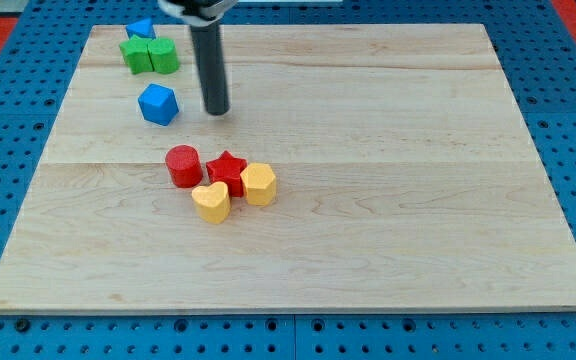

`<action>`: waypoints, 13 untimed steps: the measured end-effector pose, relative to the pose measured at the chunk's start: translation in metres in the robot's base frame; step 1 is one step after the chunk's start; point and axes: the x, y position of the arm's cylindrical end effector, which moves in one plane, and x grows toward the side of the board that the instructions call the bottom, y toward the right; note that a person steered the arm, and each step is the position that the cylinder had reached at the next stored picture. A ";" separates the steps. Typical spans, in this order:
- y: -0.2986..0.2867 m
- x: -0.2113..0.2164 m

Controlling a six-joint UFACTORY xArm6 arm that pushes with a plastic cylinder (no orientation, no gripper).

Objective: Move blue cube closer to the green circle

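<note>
Your dark rod's tip [217, 111] moves bare just over the pale wooden board [368, 200], grasping nothing, just beside and at three o'clock of a blue block [158, 104], seemingly the cube. Two green blocks [150, 56] sit near at twelve o'clock; which is the circle is unclear. The closing push looks unfinished.

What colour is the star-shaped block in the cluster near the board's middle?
Red. The star shows plainly in the camera view, touching the red cylinder and yellow blocks.
</note>
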 end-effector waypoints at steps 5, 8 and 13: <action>-0.058 -0.047; -0.055 -0.064; 0.000 -0.130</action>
